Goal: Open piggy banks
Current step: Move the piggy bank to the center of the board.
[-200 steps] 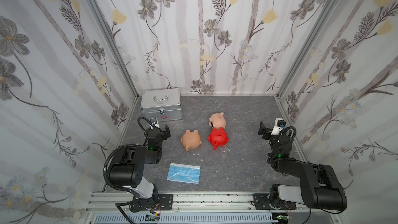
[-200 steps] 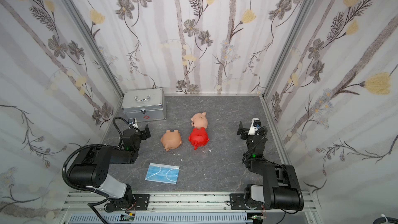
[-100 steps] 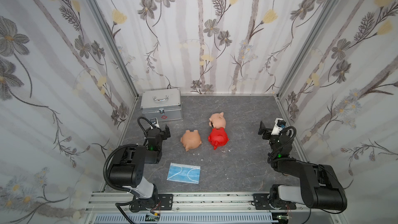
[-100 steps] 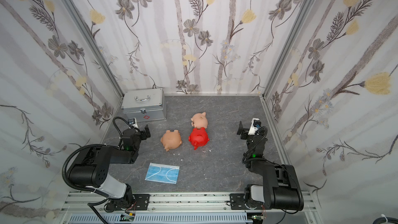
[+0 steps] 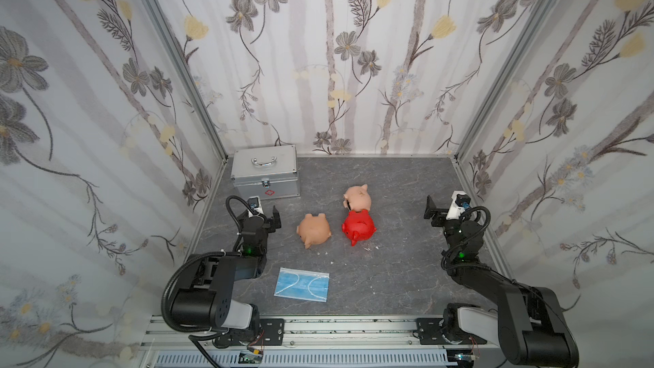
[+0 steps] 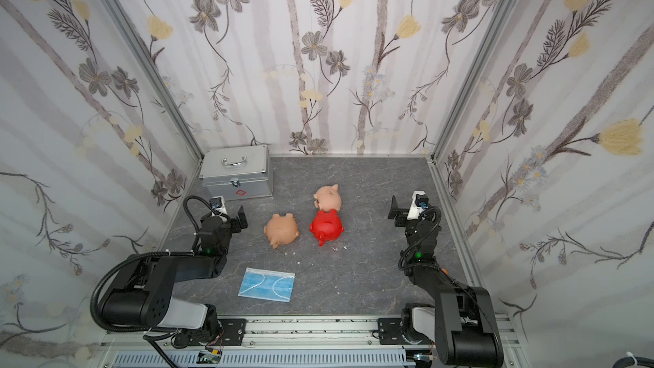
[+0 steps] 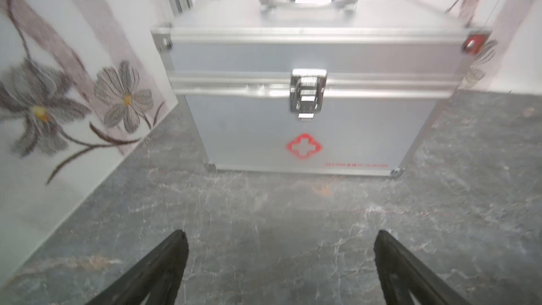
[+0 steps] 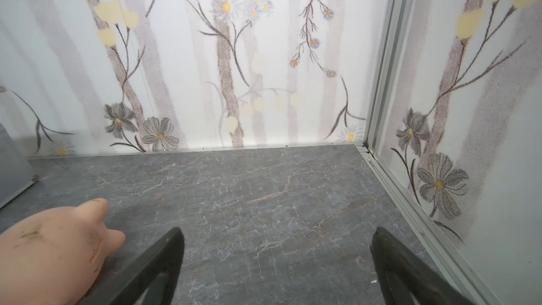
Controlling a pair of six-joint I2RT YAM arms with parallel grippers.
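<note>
Top views, piggy banks: we found all three grouped mid-table. The near peach pig (image 5: 314, 230) lay apart from the red pig (image 5: 359, 229), and the far peach pig (image 5: 357, 198) sat right behind the red one, touching or nearly so.
Plugs: we could not make out any black belly plug for certain, and we judged none of the pigs opened yet.
Left gripper (image 7: 280, 236): its jaws were spread wide with nothing between them. It faced the silver case (image 5: 264, 171), not a pig, and the near peach pig lay off to its right.
Right gripper (image 8: 277, 233): it was likewise spread and empty, aimed at the back wall. The far peach pig showed at the edge of the right wrist view, beside one finger but apart from it.
Why so: we judged both arms parked low, flanking the group, with the task not begun.
Around: the case stood latched in the far left corner. A blue face mask (image 5: 302, 284) lay flat near the front rail, and white crumbs (image 5: 368, 247) dotted the tabletop (image 5: 407, 178) by the red pig.
In the way: nothing lay between either gripper and the pigs. We judged that the crowded pair could be nudged when one is grasped, and that the case left the left gripper little room ahead.
</note>
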